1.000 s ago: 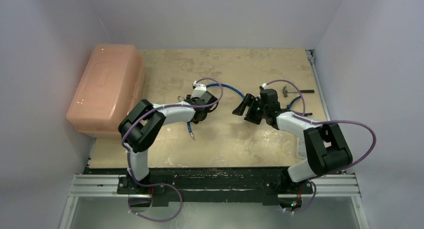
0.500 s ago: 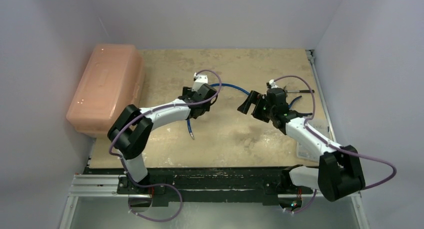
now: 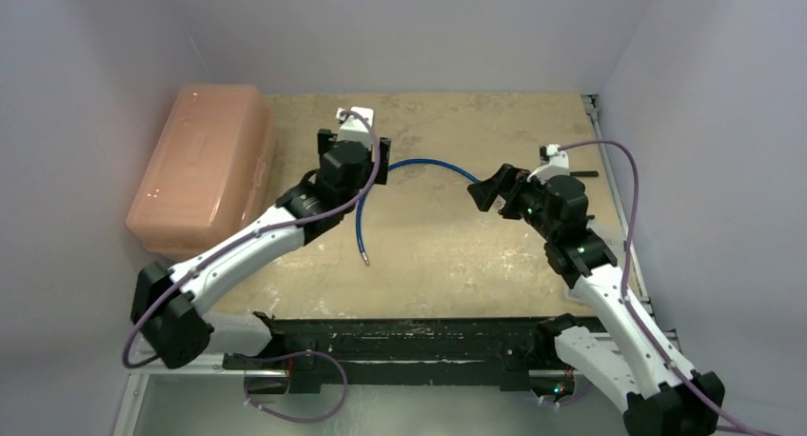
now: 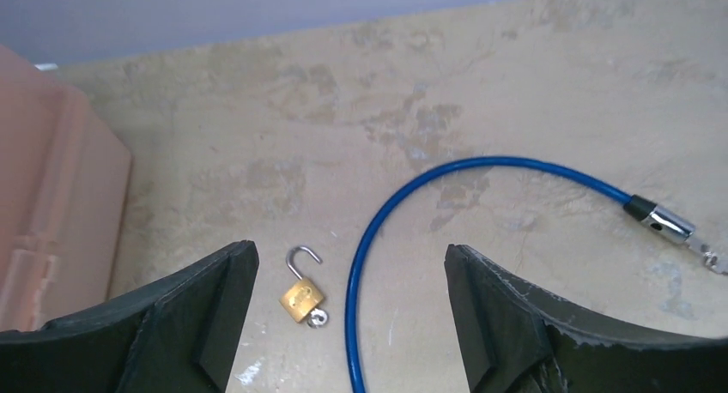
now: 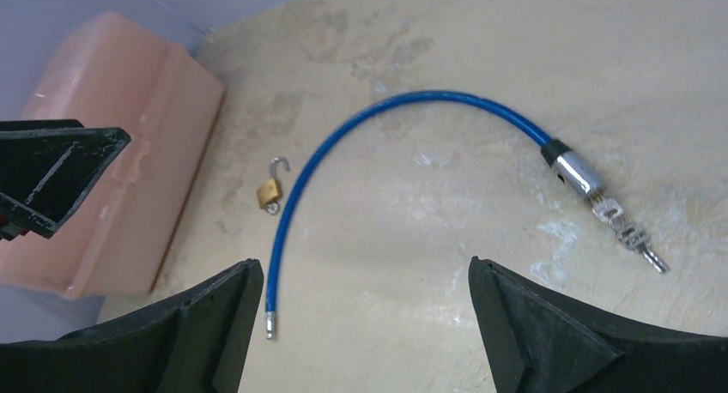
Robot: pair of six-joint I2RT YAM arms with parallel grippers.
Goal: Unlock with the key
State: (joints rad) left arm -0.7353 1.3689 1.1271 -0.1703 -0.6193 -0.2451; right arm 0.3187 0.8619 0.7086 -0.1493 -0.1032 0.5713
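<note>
Moved since the earlier frame: both arms have drawn back and up from the middle of the table, and both claws have spread their jaws.

Item 1, left gripper (image 4: 348, 249): jaws wide apart, nothing between them, clear of the table. In the overhead view the left gripper (image 3: 354, 150) hangs over the board just left of centre, a little way right of the box.

Item 2, right gripper (image 5: 365, 269): jaws wide apart, empty, clear of the surface. Overhead, the right gripper (image 3: 497, 190) sits right of centre, its fingers turned toward the left arm.

Item 3, padlock (image 4: 302, 296): small, brass, lying flat on the table just left of the cable, shackle swung open. A small silvery piece touches its lower end; too small to identify. Also seen from the right wrist, padlock (image 5: 269, 191).

Item 4, cable (image 5: 343, 136): blue, lying in an arch on the table. Its near tip (image 5: 271, 329) is bare metal and lies free, well apart from the other end.

Item 5, lock barrel (image 5: 573, 172): silver, black collar, fixed to the cable's far end.

Item 6, keys (image 5: 631, 234): a small bunch lying at the barrel's mouth, one seemingly in it.

Item 7, box (image 3: 205, 165): salmon-pink plastic, lid shut, at the table's left edge.

Item 8, table (image 3: 457, 255): tan, mottled board.
</note>
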